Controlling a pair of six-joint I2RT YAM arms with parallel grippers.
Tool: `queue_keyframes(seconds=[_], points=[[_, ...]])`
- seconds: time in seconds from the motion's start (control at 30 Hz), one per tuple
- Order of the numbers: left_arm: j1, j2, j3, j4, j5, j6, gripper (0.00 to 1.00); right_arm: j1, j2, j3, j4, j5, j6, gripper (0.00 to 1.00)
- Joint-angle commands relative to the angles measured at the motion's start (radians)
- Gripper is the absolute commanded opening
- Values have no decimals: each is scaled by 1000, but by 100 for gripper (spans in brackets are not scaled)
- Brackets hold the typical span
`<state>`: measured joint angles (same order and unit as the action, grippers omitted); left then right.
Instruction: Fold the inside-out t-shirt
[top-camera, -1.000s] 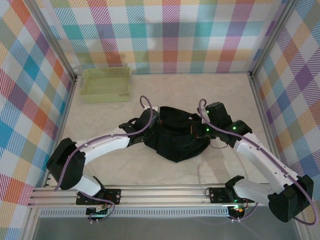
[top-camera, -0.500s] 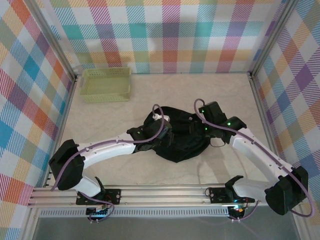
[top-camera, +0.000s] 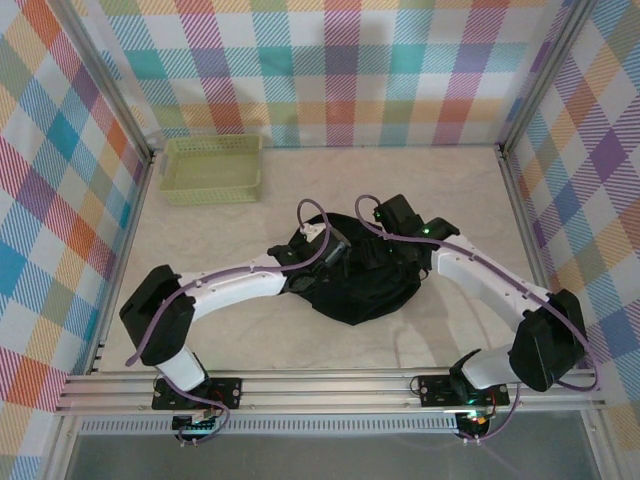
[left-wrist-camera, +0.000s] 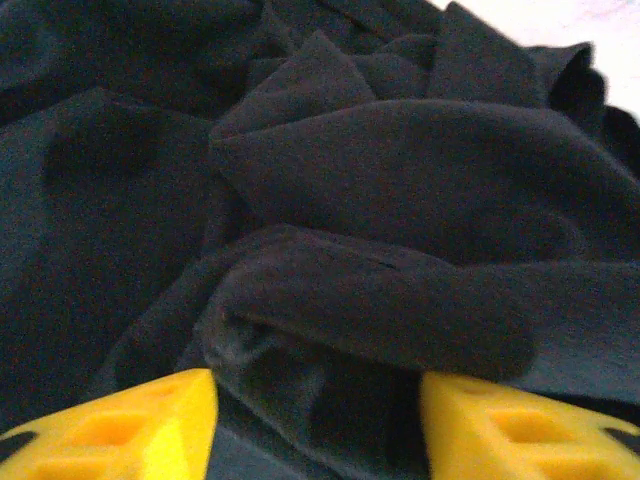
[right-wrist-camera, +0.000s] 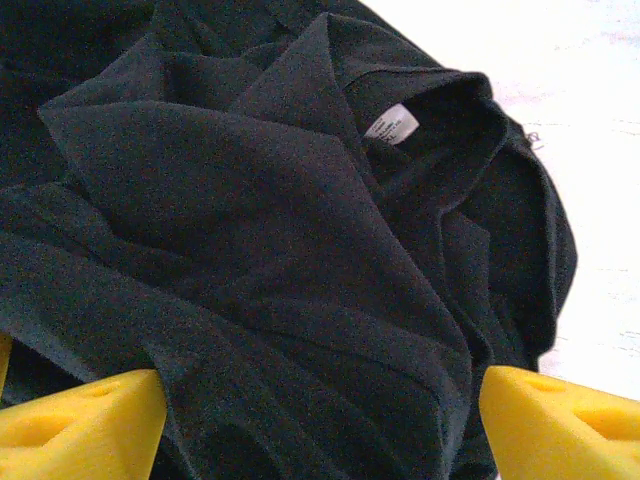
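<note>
Top view: you have the t-shirt (top-camera: 365, 290) bunched at frame centre, about as wide as a second ago. Both arms have closed in over it.
Left wrist: left gripper (left-wrist-camera: 317, 410) partly open, a fold lying loose between its fingers.
Right wrist: right gripper (right-wrist-camera: 322, 400) spread wide, holding nothing; white tag (right-wrist-camera: 391, 124) upper right.
Cloth released, still unfolded; a fresh grasp looks necessary.
</note>
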<state>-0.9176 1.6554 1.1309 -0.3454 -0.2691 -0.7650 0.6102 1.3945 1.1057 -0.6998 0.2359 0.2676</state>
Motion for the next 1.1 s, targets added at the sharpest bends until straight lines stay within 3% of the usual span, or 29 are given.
queue_keyframes(seconds=[0.0,0.2,0.33,0.5,0.63,0.83,1.07], points=[[13,25,35,17,22,-15,40,-5,33,24,40,29,-9,79],[-8,-27,-43,59,19,29,10,-82,117,80,56,28,30,72],[-56,-104,-125,118,-29,75,1,-123,177,119,64,8,36,68],[-113,-195,-254,221,-48,125,0,-138,201,153,57,2,25,65],[-141,-253,-329,307,-43,153,0,-130,126,153,-5,5,6,63],[-141,-237,-338,355,-39,163,0,18,-43,105,-105,-10,-2,59],[-144,-217,-339,417,3,180,0,69,-16,60,-84,-111,135,51]])
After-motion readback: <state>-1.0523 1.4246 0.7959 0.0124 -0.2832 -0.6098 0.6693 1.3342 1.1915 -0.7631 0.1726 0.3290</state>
